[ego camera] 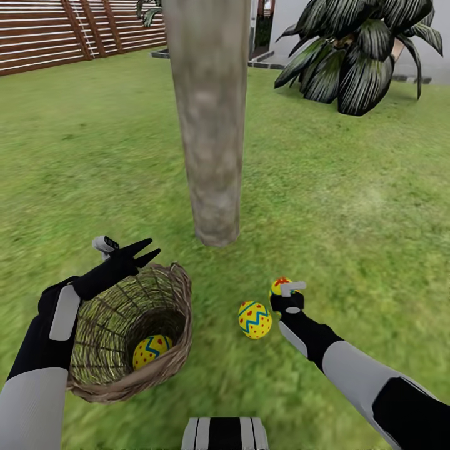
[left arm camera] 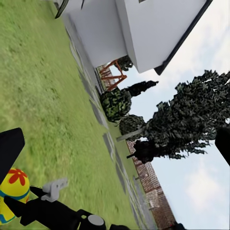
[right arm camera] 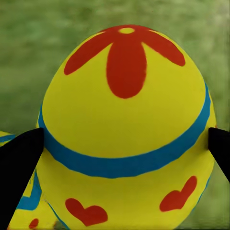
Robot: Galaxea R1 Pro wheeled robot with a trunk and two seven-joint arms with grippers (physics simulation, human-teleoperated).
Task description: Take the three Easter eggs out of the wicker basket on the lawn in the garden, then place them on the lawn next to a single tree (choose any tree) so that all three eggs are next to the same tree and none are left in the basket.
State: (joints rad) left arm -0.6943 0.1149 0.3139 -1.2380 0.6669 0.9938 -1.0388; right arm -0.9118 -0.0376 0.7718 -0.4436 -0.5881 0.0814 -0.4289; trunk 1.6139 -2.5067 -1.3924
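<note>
At six o'clock in the head view, nearest the camera, sits the robot's striped base (ego camera: pixel 225 434). Just beyond it at seven o'clock the wicker basket (ego camera: pixel 172 362) stands upright on the lawn (ego camera: pixel 350 206), its mouth facing up, with one Easter egg (ego camera: pixel 151 351) resting deep inside it. The left gripper (ego camera: pixel 147 251) hovers over the basket's far rim, its two black fingers (ego camera: pixel 139 245) wide apart and holding nothing.

At about five o'clock the right arm reaches forward, and the right gripper (ego camera: pixel 282 292) is clamped on a second egg (ego camera: pixel 279 286); the right wrist view shows that held egg (right arm camera: pixel 125 129), yellow with a red flower, a blue band and red hearts, touched on each side by a dark finger (right arm camera: pixel 19 163). Whether this egg is touching the grass I cannot tell. Just beside it, toward the basket, a third egg (ego camera: pixel 254 319) with a blue zigzag and red hearts lies on the grass.

Farther on, near the centre and rising toward twelve o'clock, stands the tree (ego camera: pixel 209 119) with its thick pale mottled trunk, close to both outside eggs. At one o'clock, well beyond, a dark striped-leaf plant (ego camera: pixel 356 53) grows; at eleven o'clock runs the brown slatted fence (ego camera: pixel 69 31).
</note>
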